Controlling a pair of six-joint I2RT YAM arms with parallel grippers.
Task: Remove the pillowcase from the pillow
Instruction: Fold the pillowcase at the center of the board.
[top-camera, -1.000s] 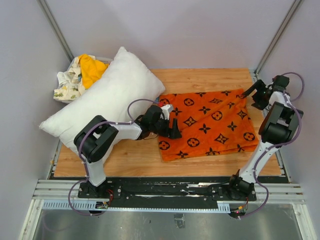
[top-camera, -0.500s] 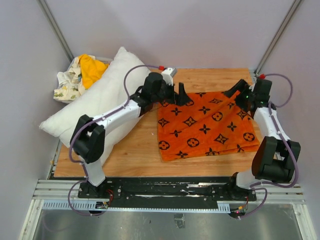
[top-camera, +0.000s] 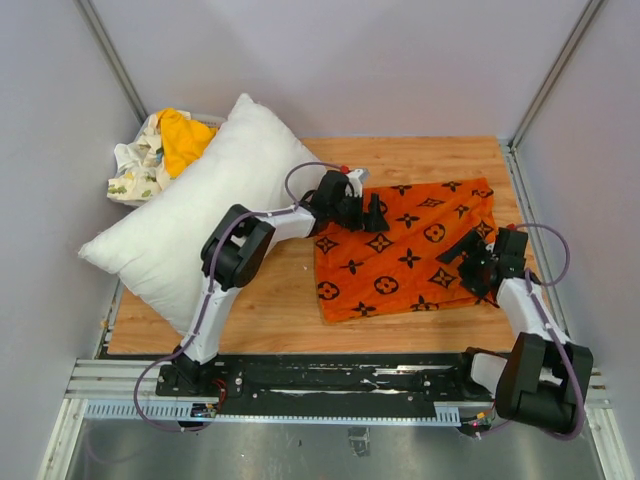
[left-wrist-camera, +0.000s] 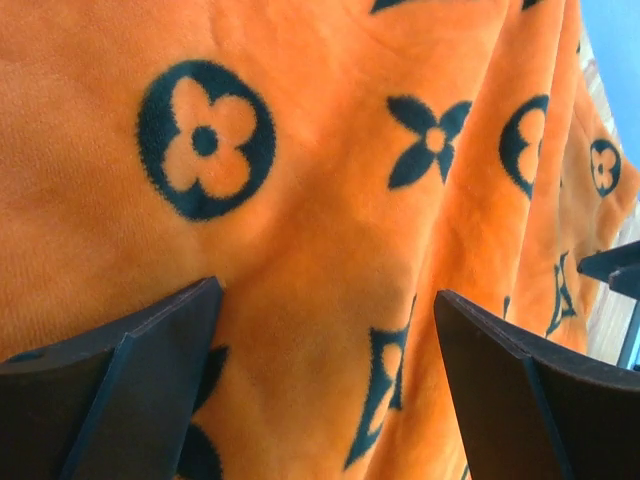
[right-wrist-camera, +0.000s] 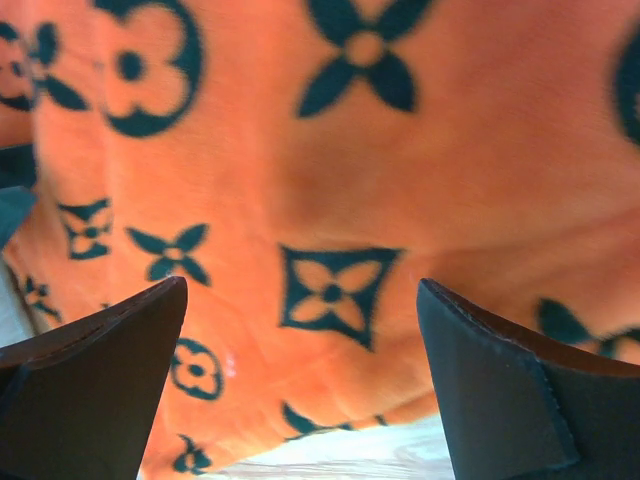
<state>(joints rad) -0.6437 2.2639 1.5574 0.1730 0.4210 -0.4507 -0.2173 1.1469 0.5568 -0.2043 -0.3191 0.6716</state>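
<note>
The orange pillowcase (top-camera: 405, 250) with black motifs lies spread flat on the wooden table, apart from the plump white pillow (top-camera: 205, 205), which lies bare at the left. My left gripper (top-camera: 372, 212) hovers over the pillowcase's far left corner, open, with only cloth (left-wrist-camera: 330, 250) below its fingers. My right gripper (top-camera: 462, 255) is over the pillowcase's right part, also open, nothing between its fingers; orange fabric (right-wrist-camera: 330, 200) fills its view, with its near edge and bare table (right-wrist-camera: 330, 455) below.
A heap of cloths, one plain yellow-orange (top-camera: 185, 135) and one white printed (top-camera: 135, 165), sits at the back left behind the pillow. Grey walls and metal posts enclose the table (top-camera: 420, 150) on three sides.
Both arms swung out over the pillowcase's far side and have come back down over it. The left gripper now sits near its far left corner, the right one over its right part. The pillowcase lies unmoved.
</note>
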